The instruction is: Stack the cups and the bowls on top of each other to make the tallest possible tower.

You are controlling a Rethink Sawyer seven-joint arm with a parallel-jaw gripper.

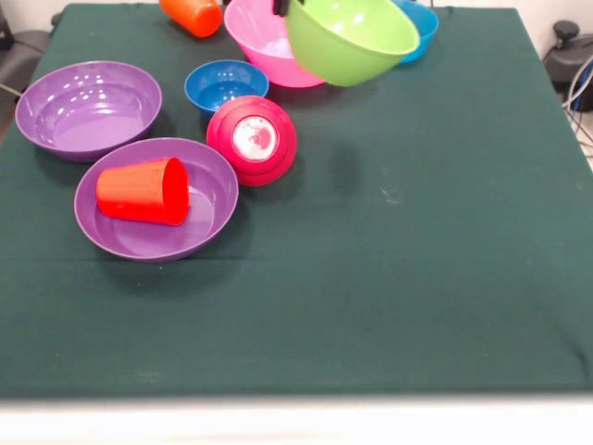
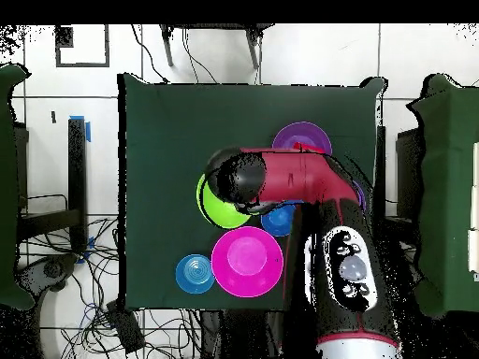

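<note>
A red plastic tumbler [image 1: 144,191] lay on its side in a wide purple plastic bowl [image 1: 206,215] on the green worktop [image 1: 417,278]. Behind, a big lime green plastic bowl [image 1: 350,39] hung tilted above the worktop beside the pink bowl [image 1: 259,42]; the tool's grip could not be told.

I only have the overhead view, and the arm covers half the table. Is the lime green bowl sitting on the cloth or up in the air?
Observer: The front view shows the lime green bowl apparently raised off the cloth and tilted, in front of the pink bowl.
Operator: Anything hidden that I'm missing?
Observer: Yes, a small crimson bowl, tipped so its base faces the camera, right beside the dark blue bowl.
Operator: And that red patch near my far edge?
Observer: It's a red cup lying on its side inside a purple bowl.
</note>
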